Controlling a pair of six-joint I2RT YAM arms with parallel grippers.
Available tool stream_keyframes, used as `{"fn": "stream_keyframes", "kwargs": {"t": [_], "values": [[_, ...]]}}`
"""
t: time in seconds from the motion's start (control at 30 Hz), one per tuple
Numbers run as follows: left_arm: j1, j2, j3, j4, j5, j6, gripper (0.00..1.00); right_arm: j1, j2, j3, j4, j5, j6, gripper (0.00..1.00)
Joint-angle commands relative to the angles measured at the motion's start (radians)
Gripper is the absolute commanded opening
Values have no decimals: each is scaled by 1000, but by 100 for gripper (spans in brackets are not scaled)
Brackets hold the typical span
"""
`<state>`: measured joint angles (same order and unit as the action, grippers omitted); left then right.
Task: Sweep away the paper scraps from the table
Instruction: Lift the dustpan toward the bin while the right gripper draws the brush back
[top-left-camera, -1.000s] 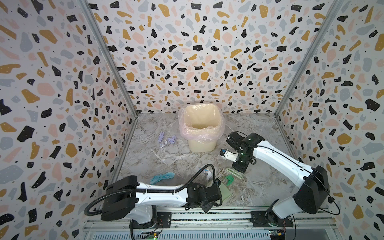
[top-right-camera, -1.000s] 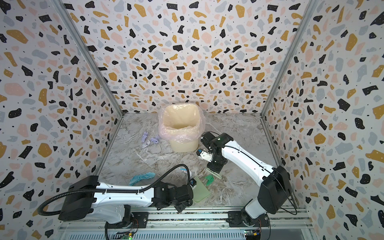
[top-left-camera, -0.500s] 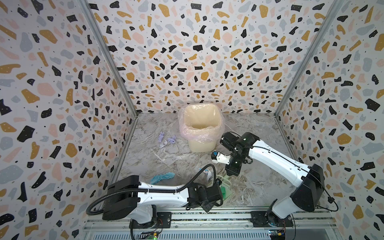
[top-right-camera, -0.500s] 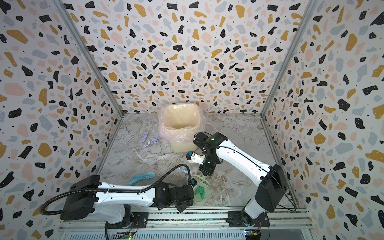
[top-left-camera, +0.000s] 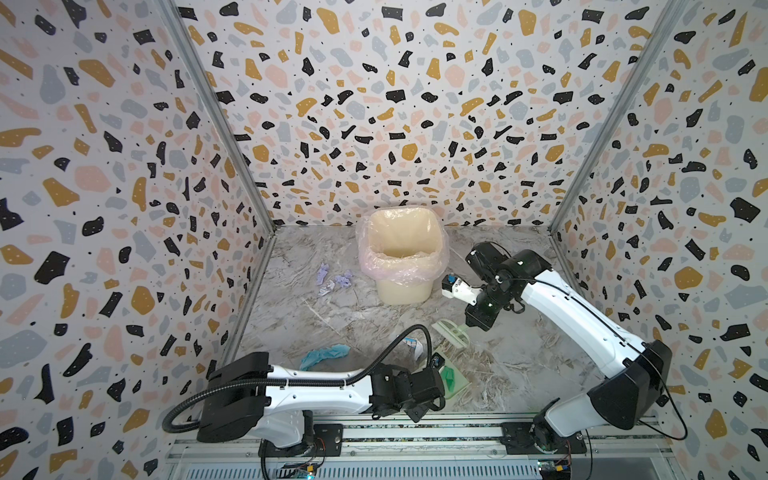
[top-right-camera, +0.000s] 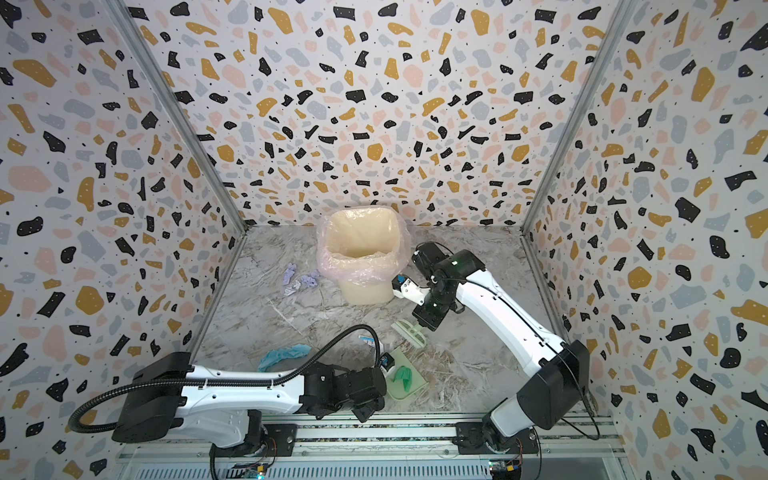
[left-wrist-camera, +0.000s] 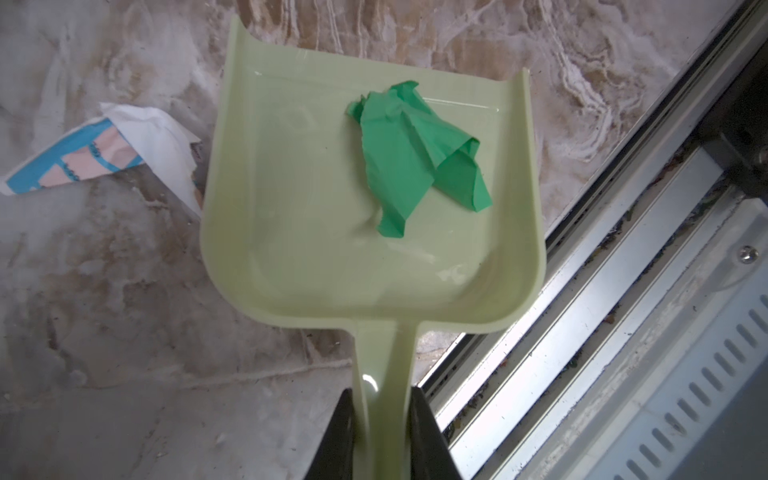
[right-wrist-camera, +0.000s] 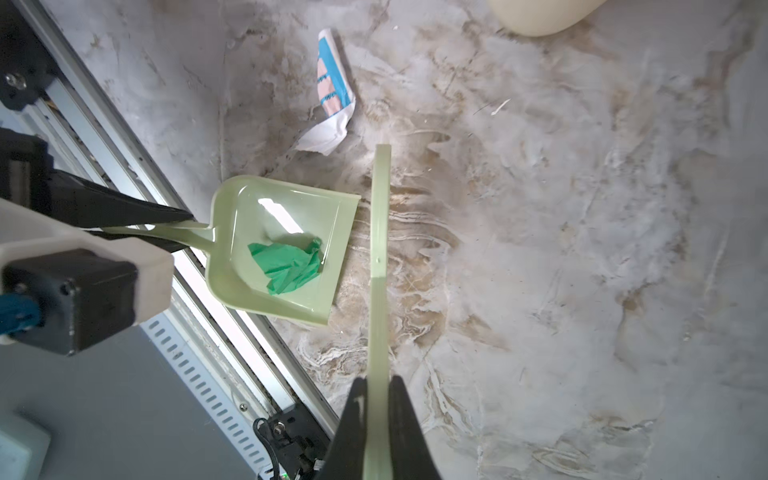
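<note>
Both top views: lavender paper scraps lay on the table, toward its far-left corner; blue scrap near its front edge.
Left wrist: left gripper clenched on the dustpan handle; green scrap inside, printed scrap beside its wall.
Right wrist: right gripper clamped the sweeper handle.
Risk: pan sat at the front edge; tilting could spill the green scrap off.

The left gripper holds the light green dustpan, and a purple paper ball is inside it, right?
No. The left gripper holds the pale green plastic dustpan, but the crumpled paper scrap inside it is green, not purple; the left wrist view shows it.
</note>
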<state>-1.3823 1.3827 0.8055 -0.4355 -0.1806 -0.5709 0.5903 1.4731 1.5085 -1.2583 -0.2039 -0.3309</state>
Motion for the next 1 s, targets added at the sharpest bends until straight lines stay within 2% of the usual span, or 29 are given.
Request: {"fn": "stream_keyframes", "kwargs": {"t": [0.0, 0.1, 0.23, 0.33, 0.5, 0.67, 0.97], "values": [[-4, -52, 33, 17, -45, 10, 0, -66, -69, 21, 27, 13, 6, 0], [-3, -103, 55, -10, -74, 8, 0, -153, -119, 6, 85, -41, 9, 0], [4, -160, 107, -84, -120, 7, 0, -219, -180, -32, 170, -108, 34, 0], [21, -188, 164, -162, -147, 4, 0, -263, -210, -84, 235, -139, 100, 0], [38, -227, 258, -281, -193, -10, 0, -331, -205, -144, 248, -152, 185, 0], [52, -256, 363, -423, -273, -35, 0, -405, -231, -223, 289, -298, 235, 0], [108, -283, 582, -660, -369, -52, 0, -494, -289, -362, 361, -326, 354, 0]]}}
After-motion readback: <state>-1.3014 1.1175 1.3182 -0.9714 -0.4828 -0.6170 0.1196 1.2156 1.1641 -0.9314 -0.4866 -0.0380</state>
